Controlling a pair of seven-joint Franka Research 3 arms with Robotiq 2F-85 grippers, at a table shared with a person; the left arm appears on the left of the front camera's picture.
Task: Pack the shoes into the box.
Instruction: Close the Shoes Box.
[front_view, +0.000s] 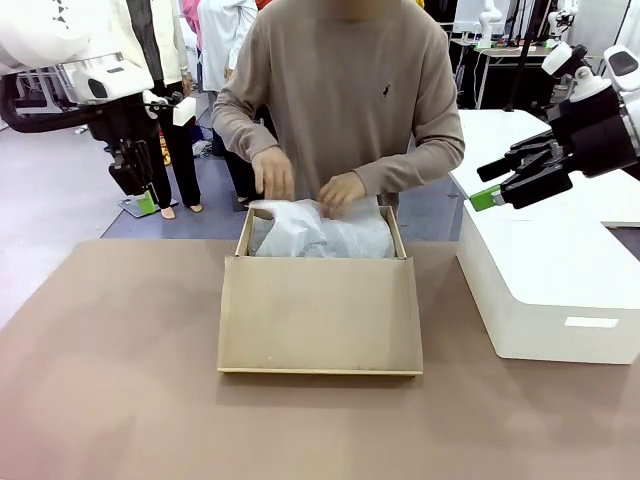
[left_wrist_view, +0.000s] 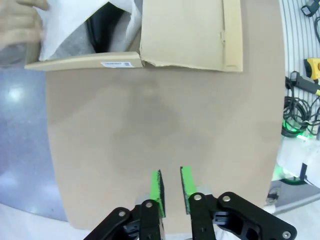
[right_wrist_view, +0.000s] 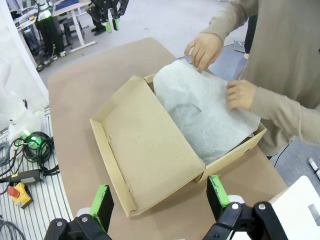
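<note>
The tan cardboard box (front_view: 243, 236) lies mid-table with its flap lid (front_view: 320, 315) folded out toward me. White tissue paper (front_view: 320, 232) fills it, and the person's two hands (front_view: 273, 172) press on the paper. The shoes are hidden under the tissue; a dark patch (left_wrist_view: 98, 31) shows beneath it in the left wrist view. My left gripper (front_view: 150, 200) hangs high at the far left, well away from the box (left_wrist_view: 180, 35), its fingers (left_wrist_view: 171, 187) almost together with nothing between them. My right gripper (front_view: 485, 185) hovers wide open and empty over the white block, its pads (right_wrist_view: 102, 200) framing the lid (right_wrist_view: 150, 150).
A big white rounded block (front_view: 550, 290) takes up the table's right side beside the box. Bare brown tabletop (front_view: 110, 360) stretches left of and in front of the lid. Cables and a yellow button box (right_wrist_view: 20, 192) lie off the table's edge.
</note>
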